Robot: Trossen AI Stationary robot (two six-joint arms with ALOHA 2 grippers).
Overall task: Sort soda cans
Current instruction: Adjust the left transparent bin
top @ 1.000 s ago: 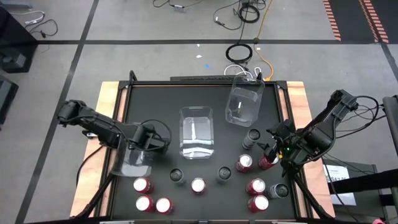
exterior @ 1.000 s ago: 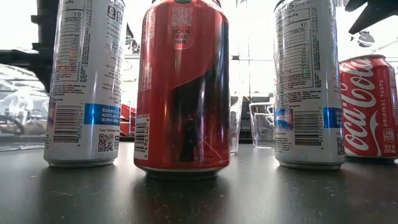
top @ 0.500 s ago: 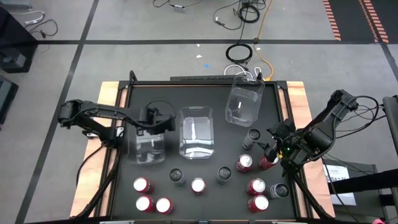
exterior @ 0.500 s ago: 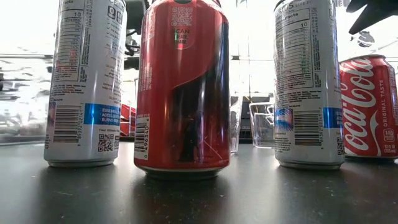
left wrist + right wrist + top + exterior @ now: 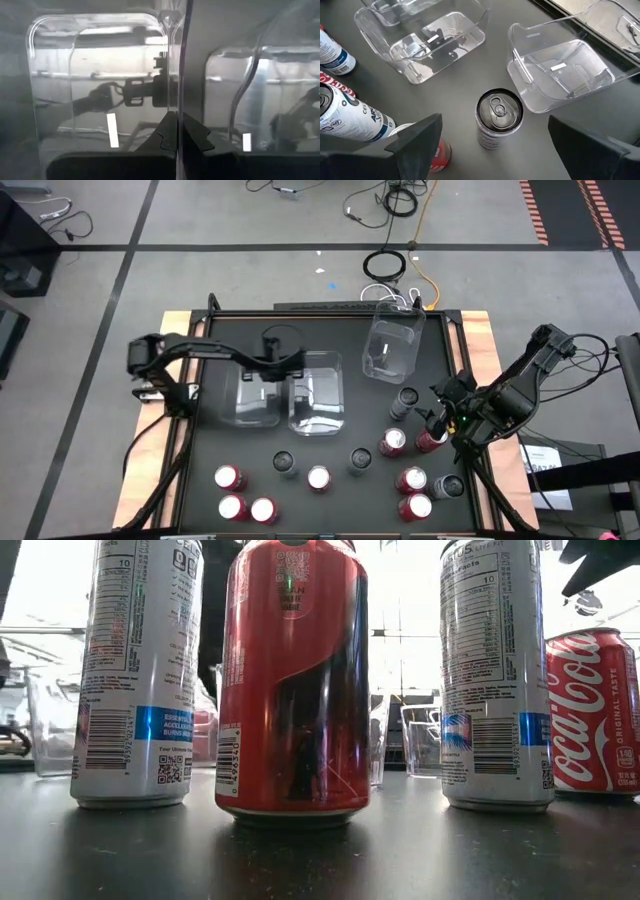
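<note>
The left gripper's (image 5: 176, 132) fingers were pinched on the rim of a clear bin (image 5: 255, 392), held just beside a second clear bin (image 5: 317, 393) mid-bench. The right gripper's (image 5: 492, 142) fingers stood spread wide above a dark-topped can (image 5: 498, 119) at the bench's (image 5: 330, 330) right side. The other soda cans (image 5: 318, 477) stood along the near edge.
</note>
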